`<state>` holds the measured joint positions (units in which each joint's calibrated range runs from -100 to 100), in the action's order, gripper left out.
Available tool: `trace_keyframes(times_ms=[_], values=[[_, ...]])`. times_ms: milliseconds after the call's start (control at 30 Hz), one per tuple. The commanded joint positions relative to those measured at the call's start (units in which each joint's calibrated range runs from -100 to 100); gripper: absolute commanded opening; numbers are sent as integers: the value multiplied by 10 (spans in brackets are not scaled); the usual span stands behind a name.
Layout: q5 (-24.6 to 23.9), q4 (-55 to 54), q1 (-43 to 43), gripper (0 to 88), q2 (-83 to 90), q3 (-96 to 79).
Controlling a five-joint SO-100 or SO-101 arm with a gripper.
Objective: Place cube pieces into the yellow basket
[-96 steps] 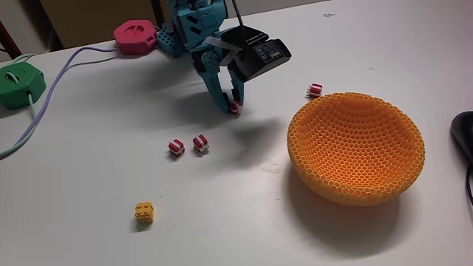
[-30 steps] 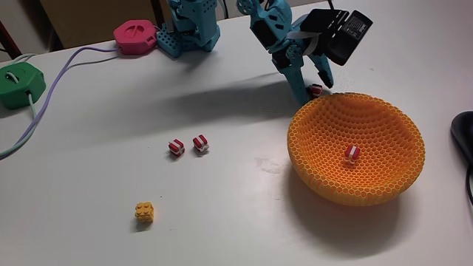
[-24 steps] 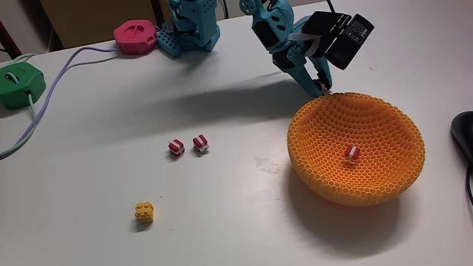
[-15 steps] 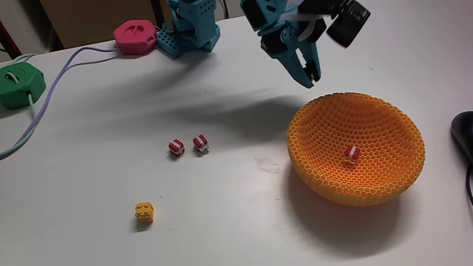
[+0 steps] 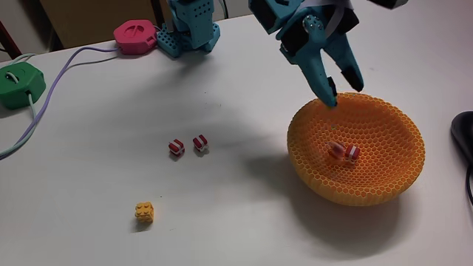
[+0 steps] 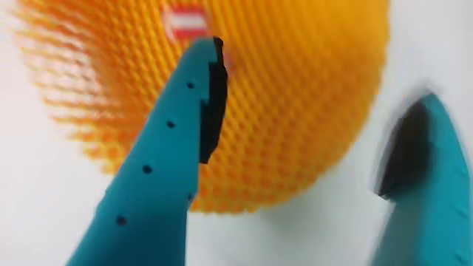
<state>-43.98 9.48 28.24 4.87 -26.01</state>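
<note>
The yellow basket (image 5: 384, 188) stands at the right of the table in the fixed view, with two red-and-white cube pieces (image 5: 336, 150) (image 5: 352, 153) lying inside it. My teal gripper (image 5: 342, 91) hangs open over the basket's back rim with nothing between its fingers. Two more striped cubes (image 5: 175, 147) (image 5: 200, 143) lie side by side mid-table, and a yellow studded cube (image 5: 144, 213) sits nearer the front. The blurred wrist view has the gripper (image 6: 314, 77) open above the basket (image 6: 295, 125), with one striped cube (image 6: 186, 21) at the top.
A pink hexagonal box (image 5: 135, 35) and a green one (image 5: 18, 81) sit at the back left, joined by cables (image 5: 52, 92). The arm's base (image 5: 191, 29) stands just right of the pink one. A black object (image 5: 464, 137) lies at the right edge.
The gripper rose from the table behind the basket with a striped cube, swung over the basket and opened. A second cube now lies in the basket.
</note>
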Motion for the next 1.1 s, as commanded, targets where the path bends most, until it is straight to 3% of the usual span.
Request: trace_keyframes(times_ms=[0, 100, 233, 333, 467, 633, 1067], values=[[12, -4, -1, 511, 34, -7], [34, 163, -41, 492, 109, 0], [78, 410, -163, 460, 214, -17], [87, 459, -253, 422, 253, -84], [65, 392, -320, 385, 262, -220], [22, 205, -331, 373, 222, -355], [19, 49, -340, 321, 58, -320]])
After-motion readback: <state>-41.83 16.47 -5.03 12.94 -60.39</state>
